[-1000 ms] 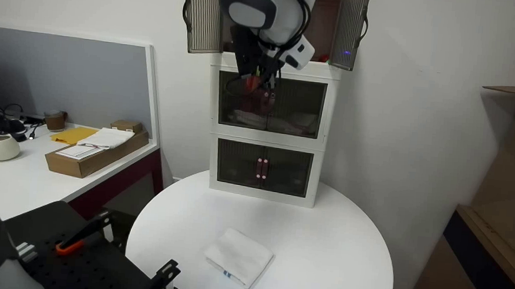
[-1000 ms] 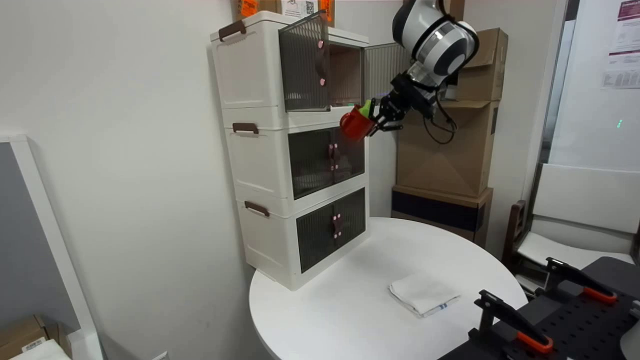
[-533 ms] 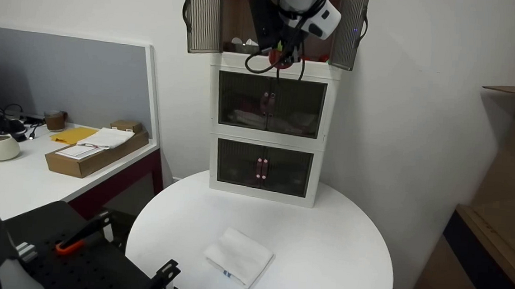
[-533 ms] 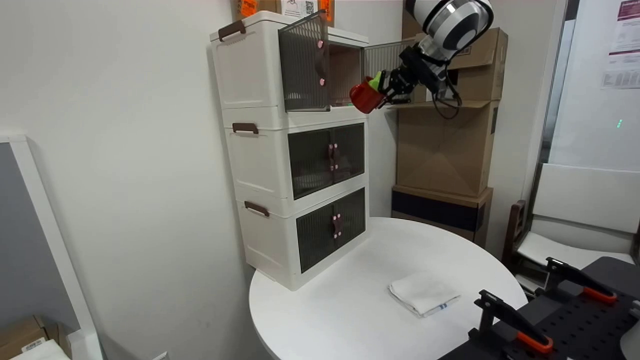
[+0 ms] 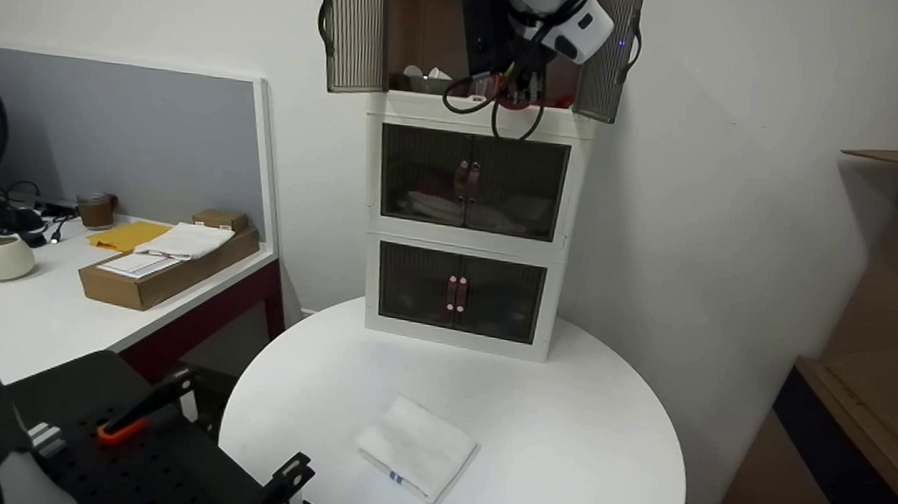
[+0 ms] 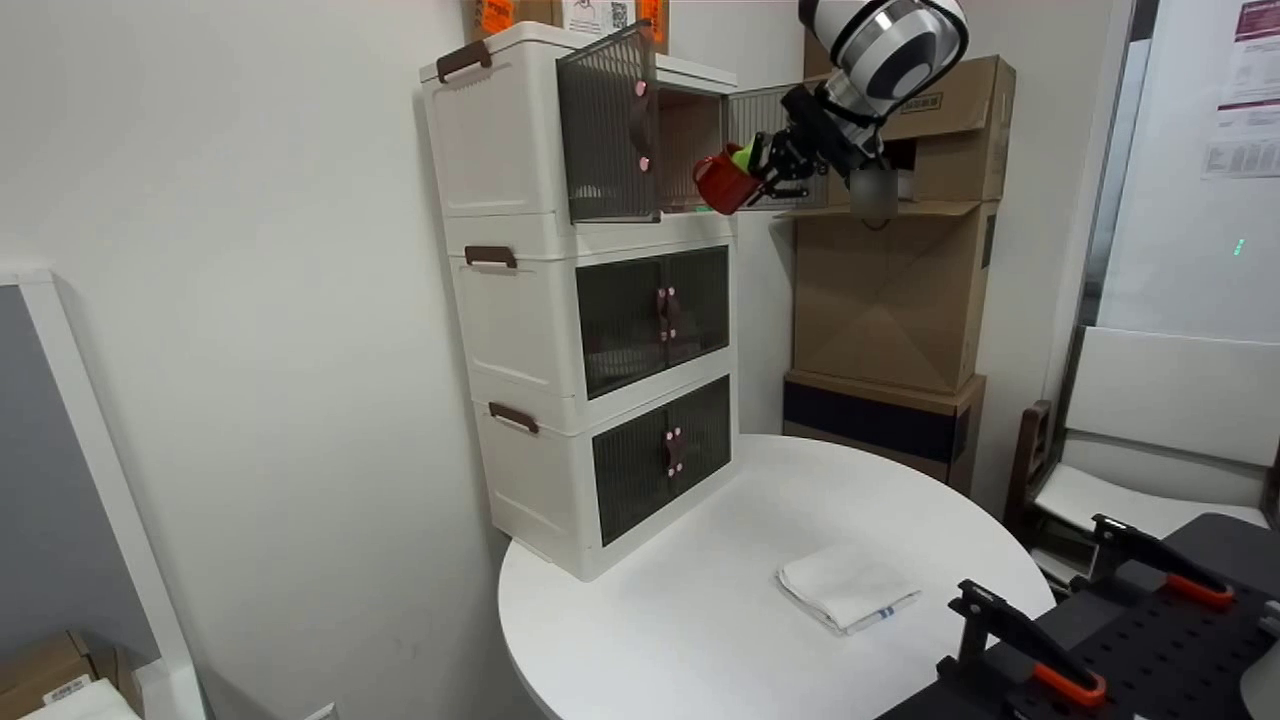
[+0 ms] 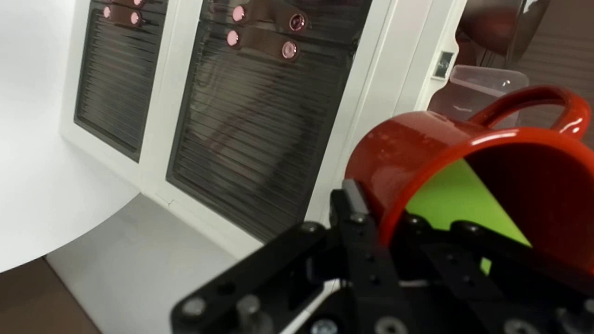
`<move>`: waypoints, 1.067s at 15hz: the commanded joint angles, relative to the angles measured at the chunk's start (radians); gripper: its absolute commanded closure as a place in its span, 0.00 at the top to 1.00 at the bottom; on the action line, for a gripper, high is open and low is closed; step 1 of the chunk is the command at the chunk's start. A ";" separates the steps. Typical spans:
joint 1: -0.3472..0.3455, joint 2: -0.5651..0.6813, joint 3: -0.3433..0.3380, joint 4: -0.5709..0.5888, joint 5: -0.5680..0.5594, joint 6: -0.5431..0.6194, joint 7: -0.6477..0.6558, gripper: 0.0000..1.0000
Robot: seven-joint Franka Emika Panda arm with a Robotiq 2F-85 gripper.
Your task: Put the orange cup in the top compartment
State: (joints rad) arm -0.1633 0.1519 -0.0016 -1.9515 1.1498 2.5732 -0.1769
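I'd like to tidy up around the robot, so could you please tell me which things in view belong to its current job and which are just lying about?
Belong to the job:
orange cup
gripper, holding it
top compartment, open

Just lying about:
folded white cloth
cream mug
flat cardboard box

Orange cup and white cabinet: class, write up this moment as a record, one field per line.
Orange cup: held tilted in front of the top compartment, not set down
Cup contents: a green piece
Gripper: closed on the cup's wall
Top compartment: open
Middle compartment: shut
Bottom compartment: shut
White table: bears a folded white cloth
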 commanded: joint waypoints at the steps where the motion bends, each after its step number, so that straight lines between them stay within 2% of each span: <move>1: 0.036 0.079 -0.015 0.119 0.022 0.045 0.060 0.01; 10: 0.057 0.216 0.016 0.297 -0.029 0.138 0.169 0.01; 16: 0.101 0.319 -0.003 0.433 -0.144 0.152 0.316 0.01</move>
State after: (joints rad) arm -0.0958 0.4028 0.0141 -1.6195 1.0657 2.7053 0.0485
